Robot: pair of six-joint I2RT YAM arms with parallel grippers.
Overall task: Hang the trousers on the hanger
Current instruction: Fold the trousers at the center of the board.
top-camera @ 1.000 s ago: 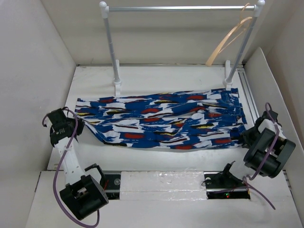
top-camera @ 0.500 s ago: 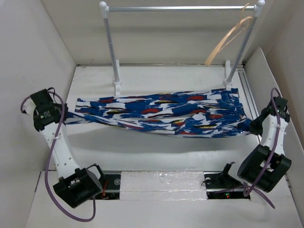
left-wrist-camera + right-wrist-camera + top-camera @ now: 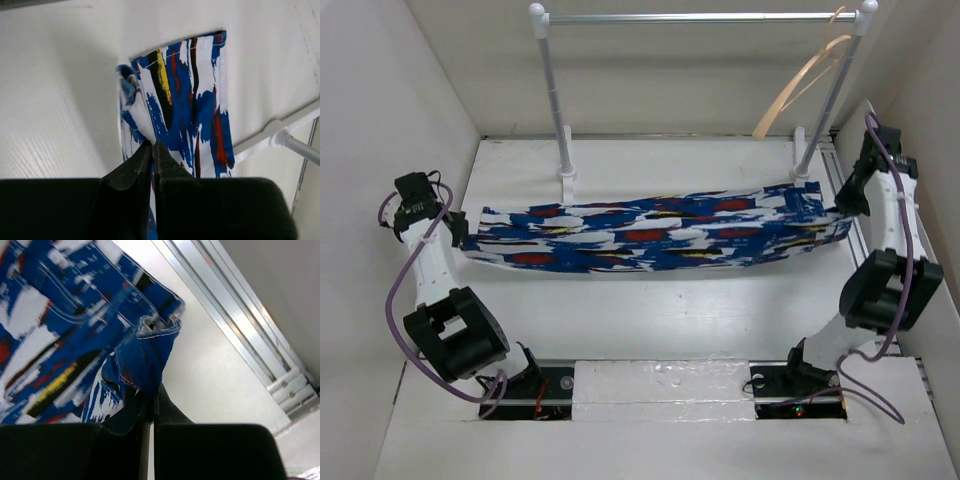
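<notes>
So, top view, going L to R: L gripper [image 3: 457, 237] sits at approx 9 o'clk of the table [image 3: 650, 320], jaws pinched tight on the L end of the trousers [image 3: 650, 232]. L wrist cam shows the same: L gripper [image 3: 151, 145] w/ both fingers pressed together, a fold of fabric caught btwn them, and the rest of the trousers [image 3: 192, 100] running away toward 6 o'clk in that view. Trousers are pulled out as one long blue/white band w/ red, black and yellow dashes, spanning from 9 to 3 o'clk across the table's middle, sagging a bit at mid-span. Rack [image 3: 700, 17] stands at 12 o'clk, behind the band and apart from it, though its R post foot is near the band's R end. Hanger [image 3: 807, 82] hangs tilted from the R end of the rack's bar, approx 1 o'clk, well apart from the trousers. R gripper [image 3: 841, 208] is at 3 o'clk, nipped shut on the R end of the trousers. R wrist cam: R gripper [image 3: 152, 394] w/ fingers closed on a stitched blue fold, trousers [image 3: 70, 320] spreading toward 10 o'clk, and a metal track [image 3: 240, 325] beside it at 2 o'clk.
</notes>
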